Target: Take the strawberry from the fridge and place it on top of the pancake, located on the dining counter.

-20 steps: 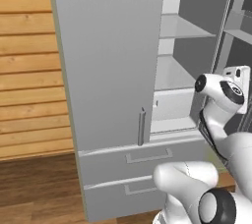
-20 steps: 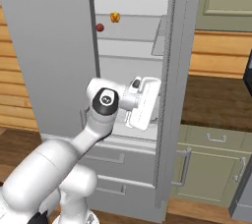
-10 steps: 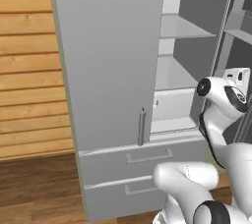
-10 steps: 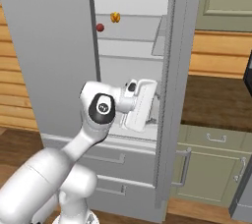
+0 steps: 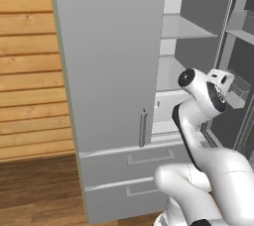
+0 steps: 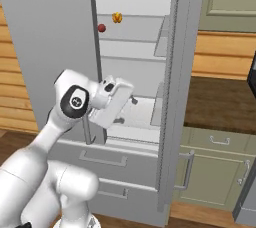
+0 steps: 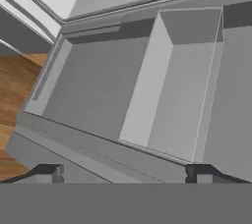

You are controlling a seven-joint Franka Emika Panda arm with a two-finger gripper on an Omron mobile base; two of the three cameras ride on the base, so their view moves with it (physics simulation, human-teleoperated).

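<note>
The strawberry (image 6: 101, 28), small and dark red, sits on an upper glass shelf inside the fridge (image 5: 109, 61). An orange-yellow food (image 6: 117, 17) lies just behind it. The fridge's left door is closed and its right door (image 6: 175, 97) is swung open. My gripper (image 6: 126, 110) hangs in front of the opening at the height of a lower shelf, well below the strawberry. In the hand view the gripper (image 7: 124, 171) is open and empty, looking at grey fridge compartments. The pancake and the dining counter are out of view.
Two fridge drawers (image 5: 129, 160) lie below the closed door, under its bar handle (image 5: 143, 128). Right of the open door stand greenish cabinets (image 6: 215, 172) under a dark wooden top (image 6: 220, 97). A wood-plank wall (image 5: 30, 71) is on the left.
The arm has swung the hand left, from near the open door's edge toward the middle of the fridge opening. The strawberry has not moved.
</note>
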